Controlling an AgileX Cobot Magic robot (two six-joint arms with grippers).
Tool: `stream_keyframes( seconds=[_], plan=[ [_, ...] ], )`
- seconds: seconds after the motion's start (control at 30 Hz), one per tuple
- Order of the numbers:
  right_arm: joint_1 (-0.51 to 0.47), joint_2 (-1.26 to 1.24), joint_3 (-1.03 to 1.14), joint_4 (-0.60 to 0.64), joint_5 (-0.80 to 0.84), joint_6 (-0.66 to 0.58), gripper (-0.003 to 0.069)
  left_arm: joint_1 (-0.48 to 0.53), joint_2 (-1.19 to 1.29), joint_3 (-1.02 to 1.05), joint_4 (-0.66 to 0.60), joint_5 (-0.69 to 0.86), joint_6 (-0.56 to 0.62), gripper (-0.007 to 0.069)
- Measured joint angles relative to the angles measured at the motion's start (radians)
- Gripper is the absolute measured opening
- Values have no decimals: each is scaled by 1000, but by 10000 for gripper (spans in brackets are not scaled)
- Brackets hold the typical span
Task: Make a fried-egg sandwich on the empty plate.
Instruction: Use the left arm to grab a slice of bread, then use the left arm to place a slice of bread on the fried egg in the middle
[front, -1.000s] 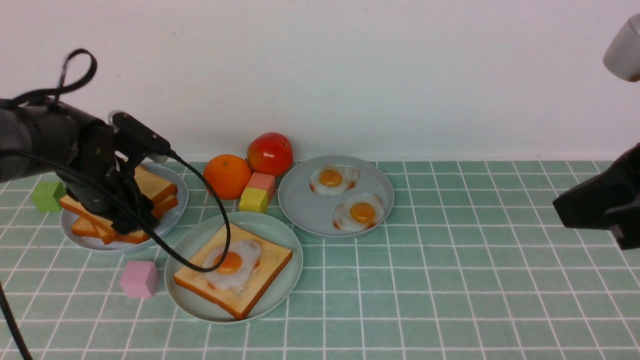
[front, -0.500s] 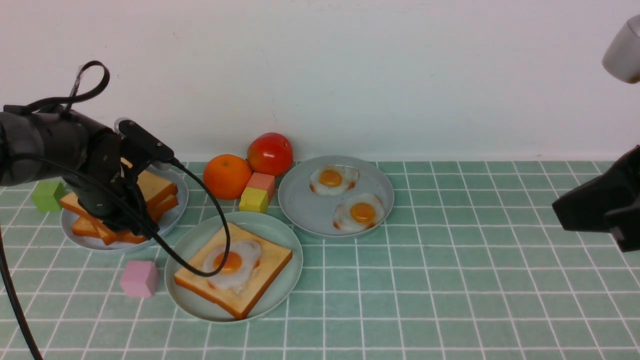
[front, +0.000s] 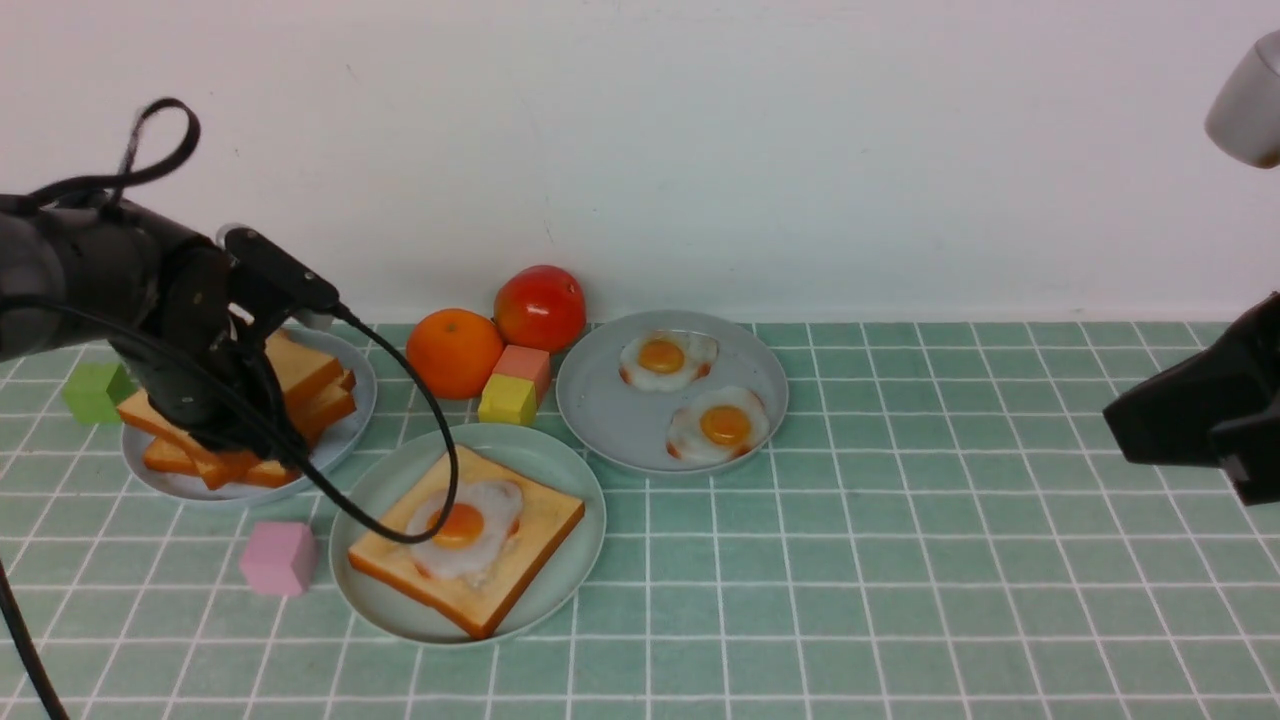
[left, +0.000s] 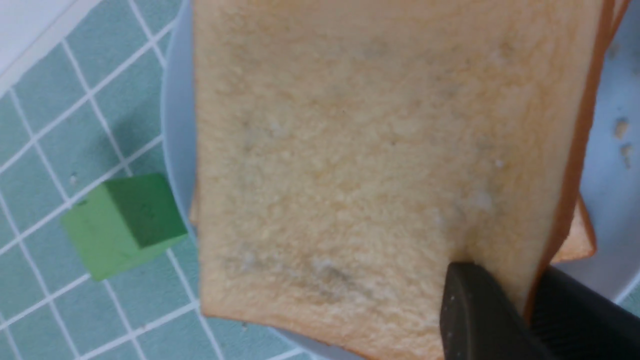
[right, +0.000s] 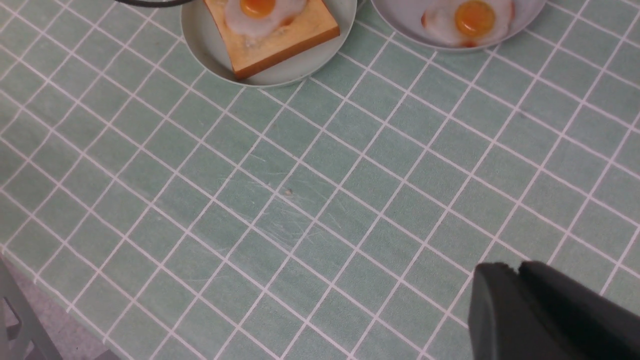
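Observation:
The pale mint plate (front: 578, 580) at front centre holds one toast slice (front: 535, 530) with a fried egg (front: 465, 522) on top; the right wrist view shows the plate (right: 200, 35) too. My left gripper (front: 235, 440) is over the toast stack on the left grey-blue plate (front: 345, 440). It is shut on the edge of the top toast slice (left: 350, 150), one finger (left: 475, 310) on its face and the other under the crust. That slice (front: 300, 365) sits tilted above the stack. My right gripper (right: 517, 267) hangs shut and empty over bare tiles at the far right (front: 1120, 415).
A second grey-blue plate (front: 600, 410) carries two fried eggs (front: 667, 358) (front: 718, 424). An orange (front: 454, 350), a tomato (front: 540, 305) and red (front: 523, 365) and yellow (front: 507, 400) cubes stand behind the mint plate. A pink cube (front: 279, 557) and a green cube (front: 95, 392) flank the toast plate.
My left gripper dipped onto the toast stack, closed on the top slice and has risen a little, tilting that slice up. The right arm has stayed put.

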Motion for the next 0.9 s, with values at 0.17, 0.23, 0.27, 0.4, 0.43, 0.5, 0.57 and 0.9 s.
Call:
stream_keyframes(
  seconds=[0.17,0.23,0.27,0.4,0.43,0.5,0.57,0.9],
  plan=[
    [0,0,0,0,0,0,77,-2,-55,2,-22,16,0,89],
    [0,0,0,0,0,0,78,-9,-81,4,-30,32,-1,86],
    [0,0,0,0,0,0,78,-12,-88,4,-30,39,-1,86],
    [0,0,0,0,0,0,83,-99,-182,10,-60,130,-73,85],
    [0,0,0,0,0,0,85,-165,-227,24,-63,158,-126,83],
    [0,0,0,0,1,0,85,-224,-250,43,-63,170,-157,81],
    [0,0,0,0,4,0,85,-338,-281,79,-54,183,-210,81],
    [0,0,0,0,26,0,87,-566,-183,128,115,187,-427,81]
  ],
)
